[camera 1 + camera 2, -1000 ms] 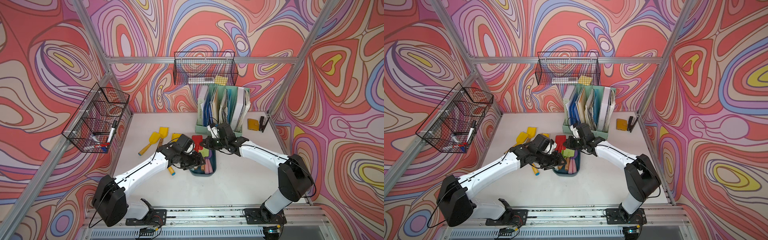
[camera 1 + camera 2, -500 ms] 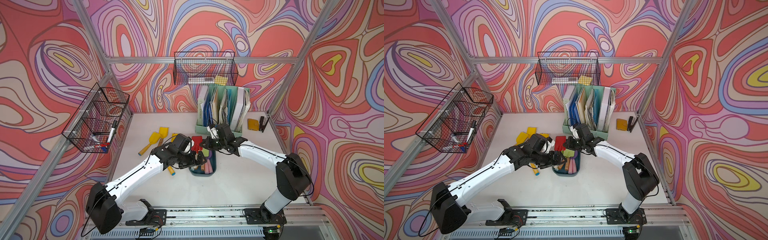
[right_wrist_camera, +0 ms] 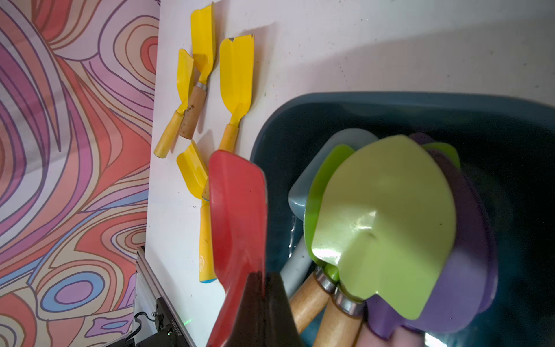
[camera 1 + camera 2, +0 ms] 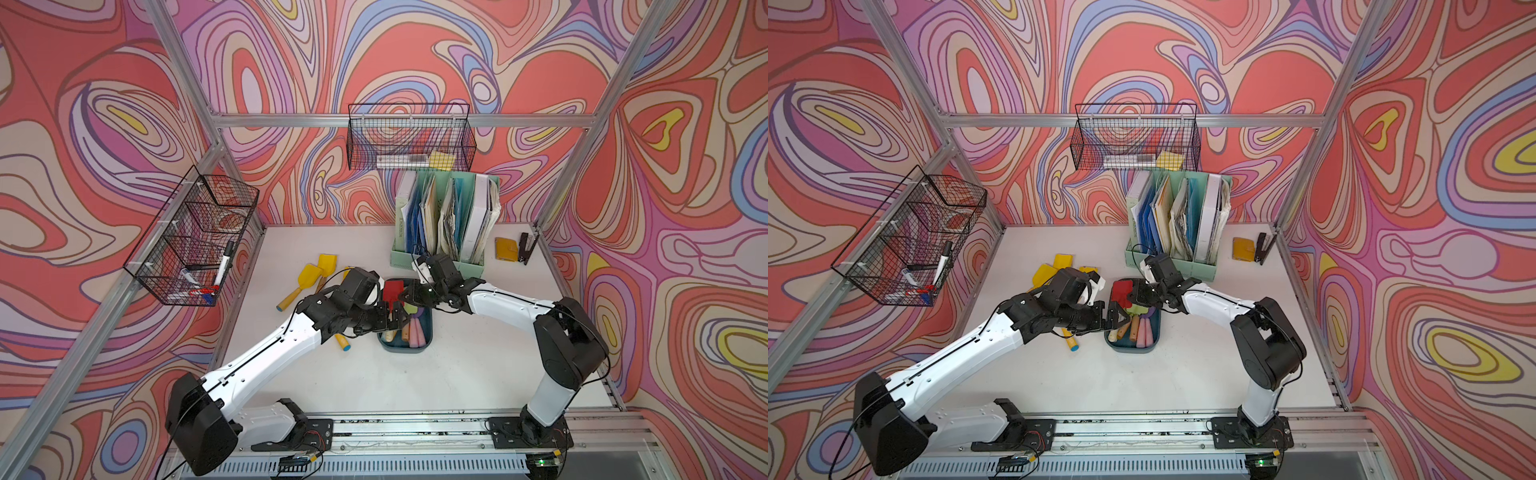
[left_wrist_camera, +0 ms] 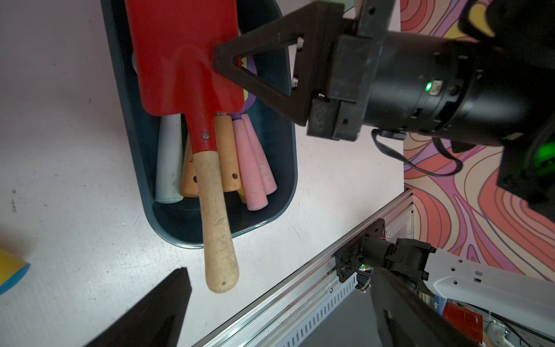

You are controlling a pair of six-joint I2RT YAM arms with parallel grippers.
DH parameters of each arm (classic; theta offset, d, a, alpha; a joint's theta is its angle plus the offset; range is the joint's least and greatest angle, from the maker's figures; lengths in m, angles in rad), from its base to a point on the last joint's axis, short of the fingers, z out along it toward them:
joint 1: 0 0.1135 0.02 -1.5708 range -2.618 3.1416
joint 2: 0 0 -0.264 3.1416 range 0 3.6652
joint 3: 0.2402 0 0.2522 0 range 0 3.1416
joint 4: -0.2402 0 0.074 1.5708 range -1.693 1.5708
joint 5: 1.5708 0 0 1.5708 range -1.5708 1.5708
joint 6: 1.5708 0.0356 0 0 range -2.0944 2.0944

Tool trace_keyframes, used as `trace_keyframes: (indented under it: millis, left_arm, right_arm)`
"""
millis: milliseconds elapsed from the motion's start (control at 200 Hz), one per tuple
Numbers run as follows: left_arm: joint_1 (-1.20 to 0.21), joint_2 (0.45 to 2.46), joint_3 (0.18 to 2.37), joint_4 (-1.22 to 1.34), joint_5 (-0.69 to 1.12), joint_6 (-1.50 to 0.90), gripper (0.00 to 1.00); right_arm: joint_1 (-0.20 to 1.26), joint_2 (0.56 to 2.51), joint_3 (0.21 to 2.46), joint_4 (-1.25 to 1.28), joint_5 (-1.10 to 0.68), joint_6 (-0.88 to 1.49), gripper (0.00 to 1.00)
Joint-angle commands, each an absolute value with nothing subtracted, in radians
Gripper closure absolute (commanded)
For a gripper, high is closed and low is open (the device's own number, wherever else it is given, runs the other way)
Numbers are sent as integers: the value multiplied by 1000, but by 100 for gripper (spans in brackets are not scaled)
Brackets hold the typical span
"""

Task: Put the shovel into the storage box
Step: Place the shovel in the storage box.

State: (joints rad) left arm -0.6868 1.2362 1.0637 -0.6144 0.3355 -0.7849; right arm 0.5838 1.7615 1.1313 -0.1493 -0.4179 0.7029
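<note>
Red shovel [image 5: 186, 75] mid-frame in both top views, hanging over the storage box [image 5: 180, 219] — not yet down in it; right gripper [image 5: 220, 60] clamped on the blade's side edge; left gripper [image 4: 391, 314] spread wide, empty, near the wooden handle's end. Probably light and rigid; painted blade likely slick, so an edge pinch may let it swing — neck or handle looks the safer hold. Box already crowded: lime shovels [image 3: 384, 216], purple shovels [image 3: 468, 270], a grey-blue shovel [image 3: 300, 192]; yellow shovels [image 3: 237, 75] out on the table [image 4: 457, 365].
</note>
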Motion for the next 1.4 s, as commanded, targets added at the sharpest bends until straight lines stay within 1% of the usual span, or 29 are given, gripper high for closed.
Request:
trace_keyframes:
  millis: [0, 856, 1392]
  left_arm:
    - [-686, 1207, 1075, -653, 302, -759, 1]
    - [-664, 1174, 1045, -653, 307, -759, 1]
    - [-664, 1176, 1028, -637, 319, -773, 1]
  right_arm:
    - [587, 1800, 1120, -118, -407, 709, 100]
    - [587, 1949, 1190, -166, -357, 662, 100]
    - [585, 1959, 1195, -192, -305, 650, 100]
